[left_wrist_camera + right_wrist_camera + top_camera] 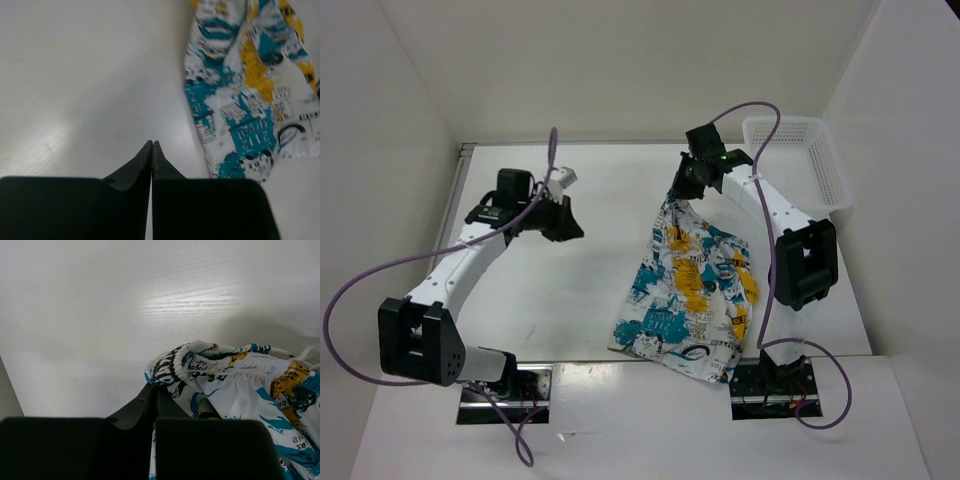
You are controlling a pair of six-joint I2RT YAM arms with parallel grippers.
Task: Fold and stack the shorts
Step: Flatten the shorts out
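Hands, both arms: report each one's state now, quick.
Left hand: closed, holding nothing.
Right hand: closed on the shorts, at the gathered waistband.

The shorts [250, 85] are clipped by the top and right edges of your left wrist view, so most of the cloth is out of frame there. In the right wrist view the bunched waistband drapes right over the tips of the right pincer [155, 390]. You can't see how much fabric sits between them, and the cloth runs off the right and bottom edges. From above, that pincer's jaws are lost under its own dark housing, too small to read. The white basket [825, 160] has its near left wall tucked behind the right arm [775, 215].
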